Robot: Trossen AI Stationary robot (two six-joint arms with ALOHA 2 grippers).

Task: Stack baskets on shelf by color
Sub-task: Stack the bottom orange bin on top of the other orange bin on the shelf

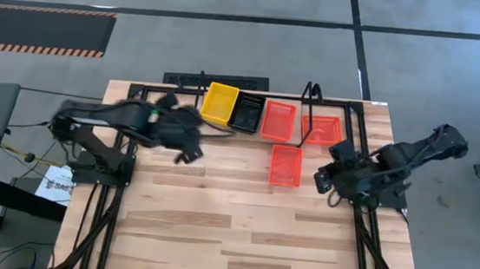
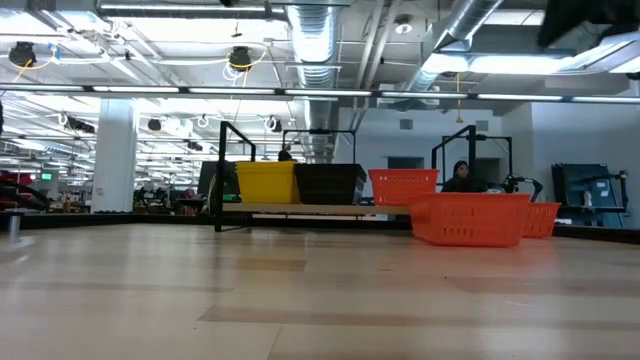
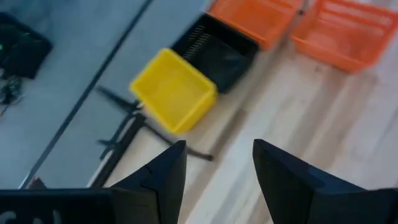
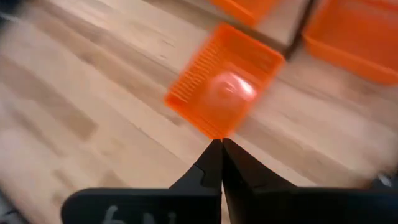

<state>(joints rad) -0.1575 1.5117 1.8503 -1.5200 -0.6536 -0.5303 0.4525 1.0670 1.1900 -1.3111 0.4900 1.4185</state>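
Baskets: loose red-orange basket (image 1: 285, 165) sitting at 6 o'clock of shelf (image 1: 334, 104); right gripper (image 4: 221, 144) pinched empty, left gripper (image 3: 217, 165) gaping empty; needs regrasping and stacking.

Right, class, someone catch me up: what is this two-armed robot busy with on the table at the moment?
It is sorting baskets onto a low shelf at the far side of the table. A yellow basket, a black basket and an orange basket already sit in a row there. Two more orange baskets wait on the table: one in front of the shelf, another by its right end. The left gripper is open and empty near the yellow one. The right gripper is shut, holding nothing, beside the nearer orange one.
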